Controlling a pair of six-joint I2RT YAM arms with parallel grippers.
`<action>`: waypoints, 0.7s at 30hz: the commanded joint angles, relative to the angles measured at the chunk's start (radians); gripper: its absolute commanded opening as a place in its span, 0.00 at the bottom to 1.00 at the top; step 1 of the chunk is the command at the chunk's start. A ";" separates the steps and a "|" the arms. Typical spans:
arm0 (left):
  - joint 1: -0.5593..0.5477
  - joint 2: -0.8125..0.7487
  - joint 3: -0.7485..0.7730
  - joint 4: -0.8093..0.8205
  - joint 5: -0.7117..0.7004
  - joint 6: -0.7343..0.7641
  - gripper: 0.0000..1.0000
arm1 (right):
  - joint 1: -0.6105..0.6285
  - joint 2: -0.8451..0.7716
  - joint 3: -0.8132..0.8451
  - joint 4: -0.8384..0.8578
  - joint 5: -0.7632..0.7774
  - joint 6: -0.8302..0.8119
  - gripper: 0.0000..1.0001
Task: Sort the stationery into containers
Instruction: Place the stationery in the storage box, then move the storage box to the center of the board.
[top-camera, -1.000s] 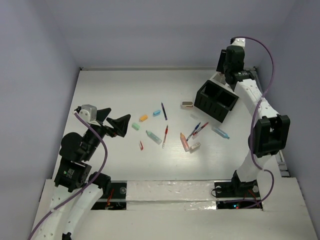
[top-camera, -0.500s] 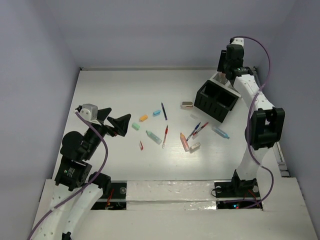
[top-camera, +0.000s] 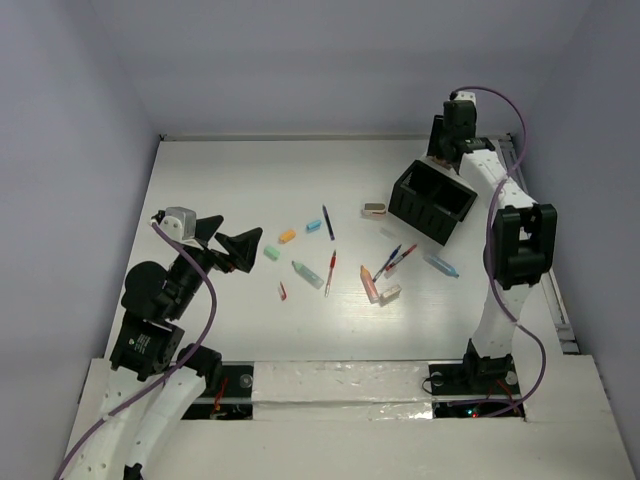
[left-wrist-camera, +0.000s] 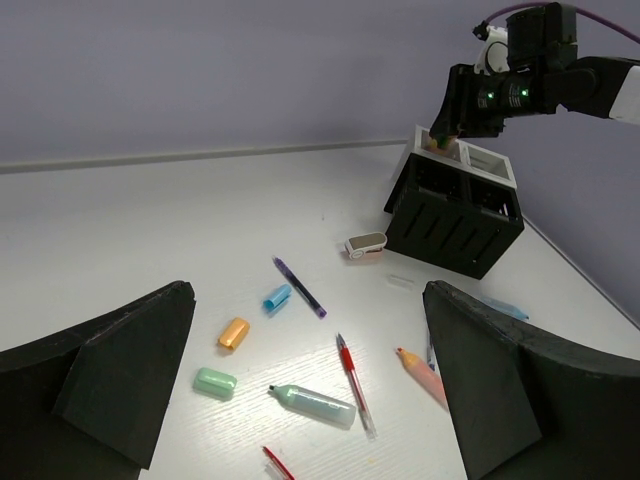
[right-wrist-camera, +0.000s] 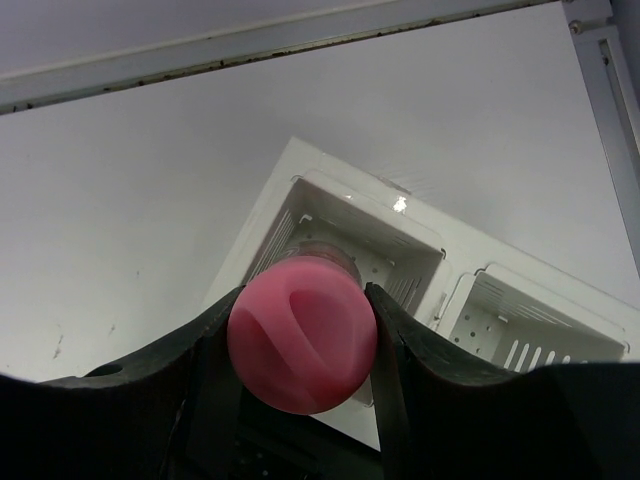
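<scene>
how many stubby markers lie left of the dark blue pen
3: blue one beside the pen, orange one left of it, green one furthest left. None looks hidden.

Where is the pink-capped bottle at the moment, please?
In the right wrist view, the bottle is clamped in the right gripper, over a white compartment of the organizer on the far right side.

- Round pink-capped bottle (right-wrist-camera: 302, 332) hangs above one open compartment of the white plastic section (right-wrist-camera: 350, 172).
- Black slotted rectangular organizer box (top-camera: 432, 203) adjoins it (far right).
- Thin red pen (top-camera: 330, 272) and short green marker (top-camera: 271, 253) lie flat, left of the box.
</scene>
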 joint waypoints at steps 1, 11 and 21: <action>-0.006 0.011 0.002 0.049 0.007 -0.005 0.99 | -0.012 -0.029 0.018 0.034 0.001 0.019 0.51; -0.006 0.011 0.003 0.045 0.004 -0.005 0.99 | -0.012 -0.101 0.055 0.010 -0.043 0.015 0.85; -0.006 0.013 0.005 0.040 -0.016 -0.007 0.99 | 0.177 -0.400 -0.269 0.125 -0.272 0.077 0.80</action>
